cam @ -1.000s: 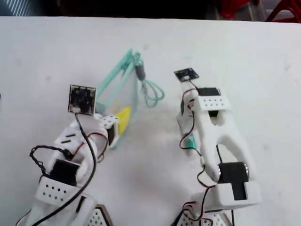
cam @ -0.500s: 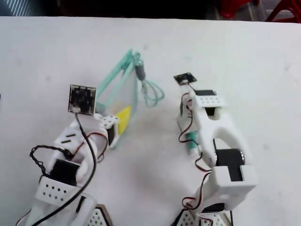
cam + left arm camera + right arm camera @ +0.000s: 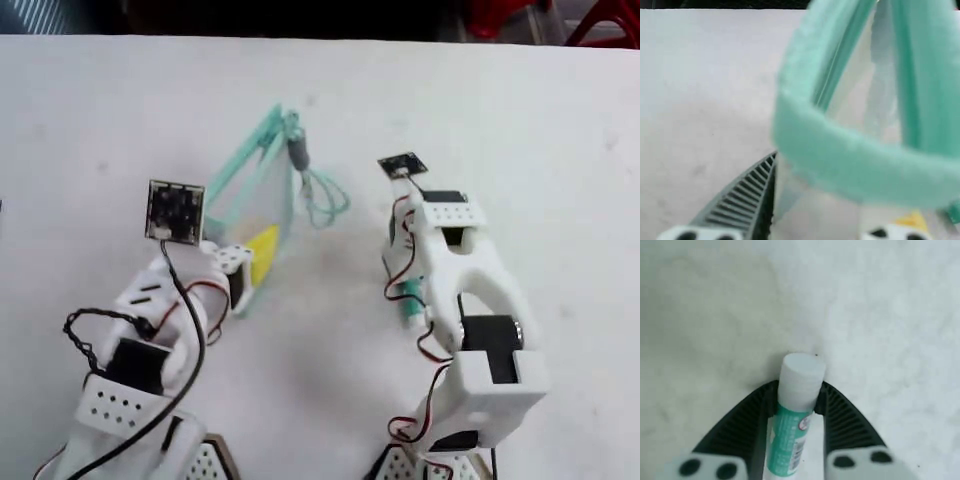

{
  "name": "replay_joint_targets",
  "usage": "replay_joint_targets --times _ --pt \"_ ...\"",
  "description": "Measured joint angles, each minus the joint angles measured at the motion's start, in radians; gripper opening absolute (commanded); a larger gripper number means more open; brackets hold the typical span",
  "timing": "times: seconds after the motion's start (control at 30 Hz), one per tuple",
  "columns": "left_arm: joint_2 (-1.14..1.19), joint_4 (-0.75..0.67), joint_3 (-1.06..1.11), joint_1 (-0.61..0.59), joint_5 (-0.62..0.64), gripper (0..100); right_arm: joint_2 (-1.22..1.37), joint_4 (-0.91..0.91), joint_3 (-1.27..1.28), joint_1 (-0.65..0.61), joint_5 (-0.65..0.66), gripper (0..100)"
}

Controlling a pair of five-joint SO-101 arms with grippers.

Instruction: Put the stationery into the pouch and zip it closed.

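right claw [image 3: 798, 386] pinched narrow on a teal-labelled glue stick [image 3: 800, 371], right of centre over the white table [image 3: 520, 100]. mint-trimmed clear pouch [image 3: 262, 195] gaping open at upper centre-left, something yellow [image 3: 262, 248] inside. left claw [image 3: 243, 283] at its lower edge; grip impossible to tell.

The high camera hangs apart from the arms above the white worktop [image 3: 120, 100] and faces down from well back. The left wrist camera sits almost against the pouch [image 3: 840, 160] and seems to face low across the worktop. The right wrist camera looks steeply down, close on the glue stick [image 3: 797, 390]. The high view also shows both the pouch and the glue stick.
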Motion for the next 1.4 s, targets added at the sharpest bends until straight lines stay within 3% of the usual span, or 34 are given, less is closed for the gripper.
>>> replay_joint_targets --times 0.2,0.4,0.83,1.13,1.4 --pt "0.000 0.000 0.000 0.000 0.000 25 -0.037 -0.002 0.003 -0.005 0.000 1.7" --pt "0.000 0.000 0.000 0.000 0.000 25 -0.262 -0.002 0.003 -0.017 0.000 1.6" --pt "0.000 0.000 0.000 0.000 0.000 25 -0.766 -0.008 0.035 -0.198 -0.003 1.6" --pt "0.000 0.000 0.000 0.000 -0.008 25 -1.096 -0.288 0.407 -0.203 -0.034 1.6" --pt "0.000 0.000 0.000 0.000 -0.008 25 -1.475 -0.334 0.488 -0.233 -0.037 1.6"
